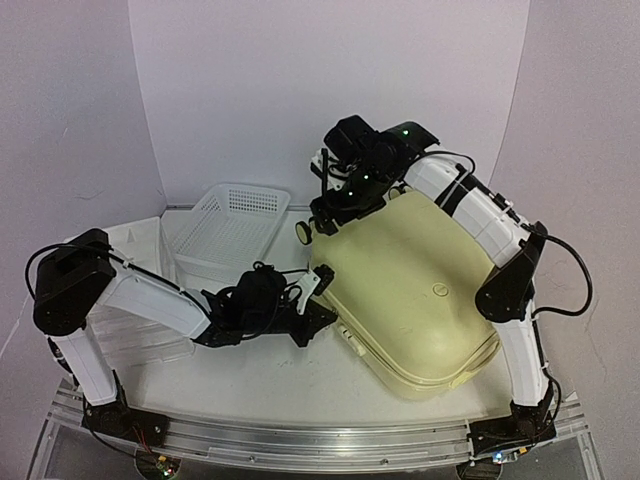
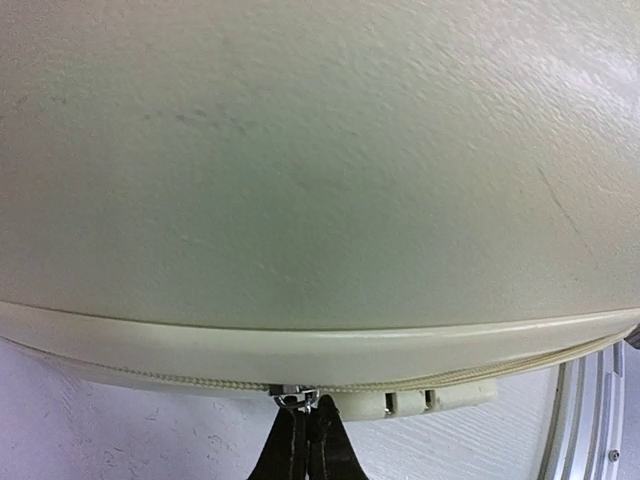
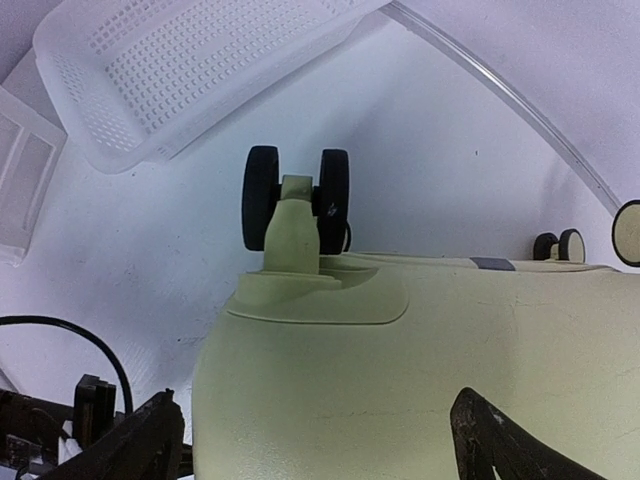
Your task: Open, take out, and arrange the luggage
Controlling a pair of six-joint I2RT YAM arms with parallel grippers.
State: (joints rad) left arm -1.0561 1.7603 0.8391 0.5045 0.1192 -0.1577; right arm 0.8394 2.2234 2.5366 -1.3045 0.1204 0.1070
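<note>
**A:** Pinched-together tips of the left gripper (image 2: 303,425) sit right at the zipper pull (image 2: 295,397). It looks caught between them, though they hide most of it. How will the luggage (image 1: 420,300) handle?

**B:** Stiff, smooth and bulky, and probably too heavy to lift whole. It lies flat, its shell just ahead of those tips and directly under the right gripper (image 3: 320,440), whose fingers stand wide with nothing between them. Only small parts offer a hold: the pull, the seam lip, a wheel (image 3: 295,200).

**A:** Room to move?

**B:** Bare table (image 1: 250,390) around the left fingers. The basket (image 1: 230,235) lies beyond the right fingers, near that wheel.
</note>
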